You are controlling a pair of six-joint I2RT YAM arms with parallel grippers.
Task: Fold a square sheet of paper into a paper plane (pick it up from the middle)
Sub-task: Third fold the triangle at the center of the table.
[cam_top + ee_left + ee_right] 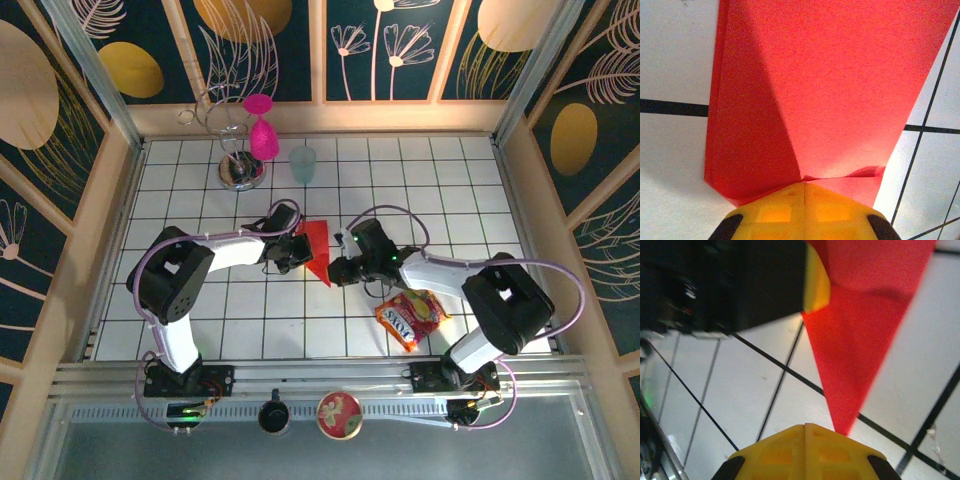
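Arms bent inward; left fingers pinched on paper plane (318,243), right fingers shut on nothing beside it.

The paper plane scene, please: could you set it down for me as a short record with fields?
Paper plane: red, folded to a kite shape, mid-table between the two arms
Left gripper: shut on an edge of the plane
Right gripper: shut and empty, beside its sharp tip
Snack packet: near side, by the right arm
Pink goblet: far side, by a metal stand
Cup: pale green, right of the stand
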